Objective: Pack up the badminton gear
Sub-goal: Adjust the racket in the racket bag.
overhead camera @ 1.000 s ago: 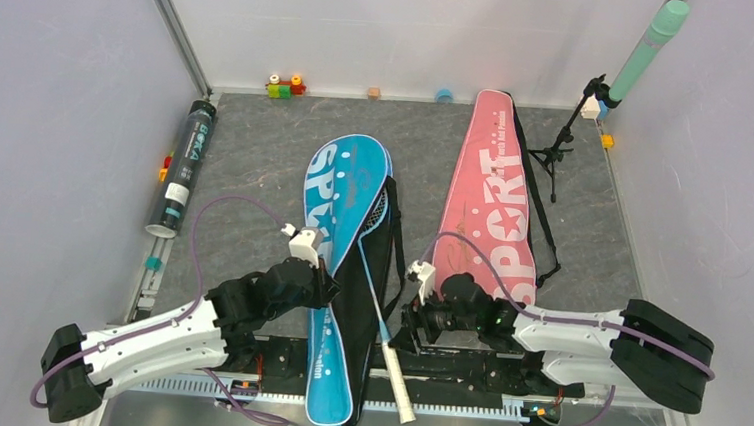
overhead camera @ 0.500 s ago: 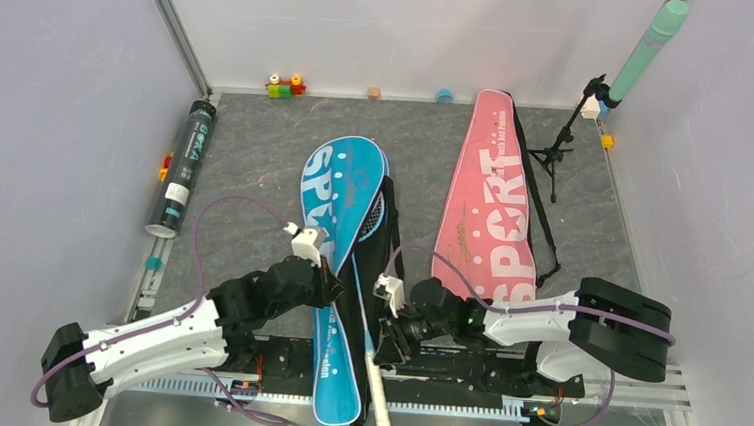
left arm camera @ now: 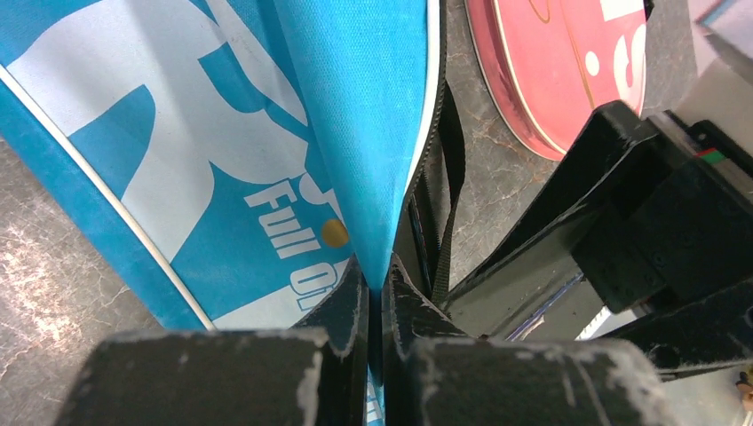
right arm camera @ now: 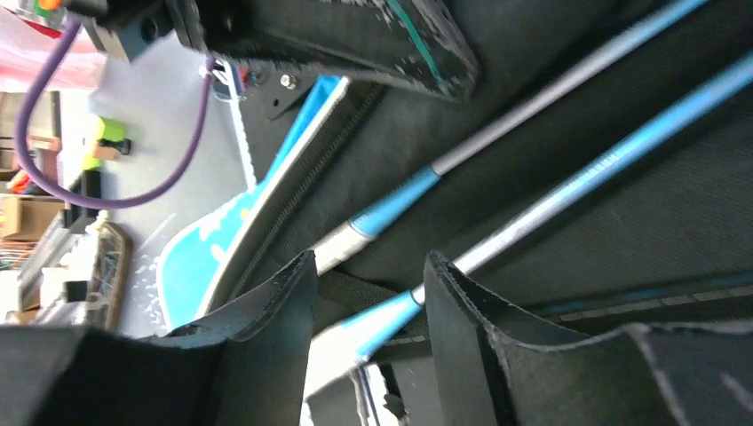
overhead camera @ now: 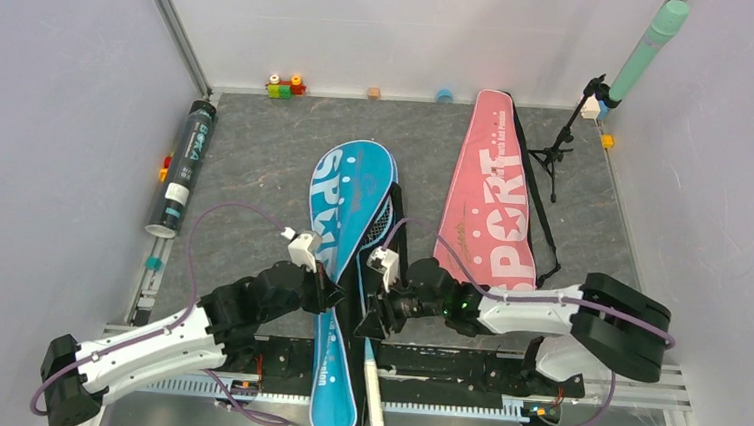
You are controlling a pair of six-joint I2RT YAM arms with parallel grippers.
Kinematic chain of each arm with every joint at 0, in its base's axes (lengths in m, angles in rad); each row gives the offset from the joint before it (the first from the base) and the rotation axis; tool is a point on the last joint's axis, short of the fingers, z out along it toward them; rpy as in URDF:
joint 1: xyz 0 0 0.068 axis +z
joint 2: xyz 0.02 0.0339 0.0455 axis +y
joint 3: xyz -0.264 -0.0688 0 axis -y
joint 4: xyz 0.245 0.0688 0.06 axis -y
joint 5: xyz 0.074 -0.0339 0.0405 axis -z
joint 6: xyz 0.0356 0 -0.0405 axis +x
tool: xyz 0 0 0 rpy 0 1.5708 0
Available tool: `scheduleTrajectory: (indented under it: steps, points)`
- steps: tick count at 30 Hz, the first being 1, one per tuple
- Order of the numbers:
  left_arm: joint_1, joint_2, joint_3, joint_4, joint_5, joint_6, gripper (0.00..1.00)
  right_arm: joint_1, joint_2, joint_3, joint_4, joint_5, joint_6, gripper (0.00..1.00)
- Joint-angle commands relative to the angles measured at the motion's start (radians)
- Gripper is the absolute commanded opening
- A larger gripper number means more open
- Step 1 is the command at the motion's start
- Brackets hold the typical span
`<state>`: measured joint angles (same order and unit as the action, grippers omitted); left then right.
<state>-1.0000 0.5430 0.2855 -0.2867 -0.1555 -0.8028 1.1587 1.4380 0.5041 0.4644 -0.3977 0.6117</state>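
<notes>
1. Blue racket [overhead camera: 373, 401]: handle has swung from 5 to 6 o'clock, lined up with blue bag [overhead camera: 354, 196], table centre.
2. Left gripper [left arm camera: 377, 284]: clamped on bag's flap.
3. Right gripper [right arm camera: 371, 262]: jaws apart, straddling racket shaft.

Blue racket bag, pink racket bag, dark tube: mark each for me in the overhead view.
blue racket bag [overhead camera: 358, 180], top external view, on its wide head end.
pink racket bag [overhead camera: 490, 181], top external view, on its middle.
dark tube [overhead camera: 183, 166], top external view, on the middle of its side.
</notes>
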Motion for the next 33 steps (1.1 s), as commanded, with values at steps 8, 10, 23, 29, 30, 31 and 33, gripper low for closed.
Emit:
scheduleTrajectory:
  steps: [8, 10, 23, 29, 30, 31, 33]
  points:
    - [-0.002, -0.008, 0.003, 0.044, -0.098, -0.075, 0.02, 0.084, -0.103, -0.117, -0.178, 0.052, -0.047, 0.64]
    - [-0.001, 0.010, 0.002, 0.061, -0.098, -0.081, 0.02, 0.100, -0.081, -0.097, -0.178, 0.086, -0.017, 0.65]
    - [-0.001, 0.130, 0.018, 0.163, -0.179, -0.082, 0.02, 0.226, 0.043, 0.085, -0.369, 0.408, 0.077, 0.68]
    - [-0.002, 0.160, 0.036, 0.181, -0.221, -0.086, 0.02, 0.315, 0.123, 0.180, -0.595, 0.579, 0.123, 0.59]
    - [-0.002, 0.160, 0.034, 0.185, -0.220, -0.080, 0.02, 0.322, 0.125, 0.183, -0.602, 0.581, 0.129, 0.52]
    - [-0.002, 0.159, 0.034, 0.188, -0.218, -0.075, 0.02, 0.323, 0.124, 0.184, -0.603, 0.584, 0.132, 0.45]
    - [-0.002, 0.153, 0.034, 0.194, -0.197, -0.062, 0.02, 0.323, 0.115, 0.194, -0.597, 0.629, 0.135, 0.33]
